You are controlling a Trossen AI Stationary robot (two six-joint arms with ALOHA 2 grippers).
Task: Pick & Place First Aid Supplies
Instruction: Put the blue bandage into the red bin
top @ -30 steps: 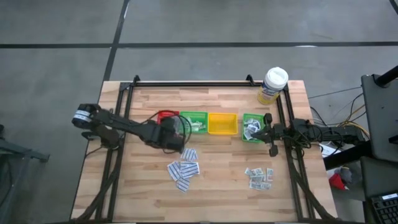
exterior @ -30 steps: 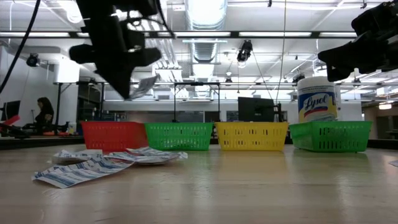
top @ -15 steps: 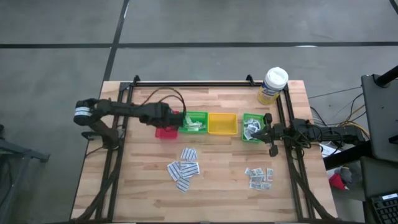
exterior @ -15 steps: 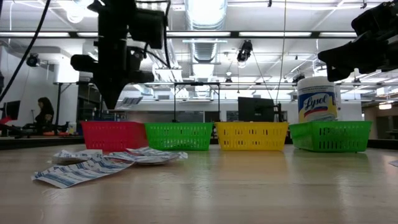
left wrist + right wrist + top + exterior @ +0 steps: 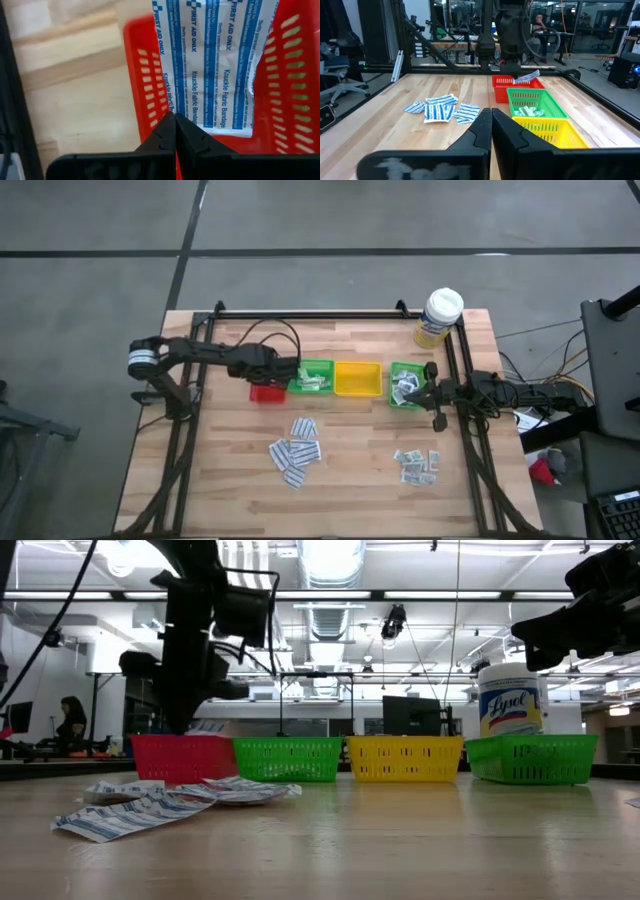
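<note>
**Room beyond my table**

I see a grey concrete floor (image 5: 300, 215) crossed by dark seams, ceiling light strips (image 5: 330, 555) and ductwork overhead, 1 seated person (image 5: 70, 725) at a far desk, and an office chair (image 5: 337, 75) beside dark shelving.

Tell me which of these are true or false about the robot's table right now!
1. The left claw holds a white paper bandage packet with blue print over the red plastic tray. True.
2. The yellow plastic tray is full of packets. False: it looks empty from above.
3. The white-lidded yellow-labelled tub stands inside a green tray. False: it stands on the wooden table, at the far right corner behind the trays.
4. A heap of blue-and-white strip packets lies on the table in front of the trays. True.
5. The right claw is wide open. False: it is shut and holds nothing.
</note>
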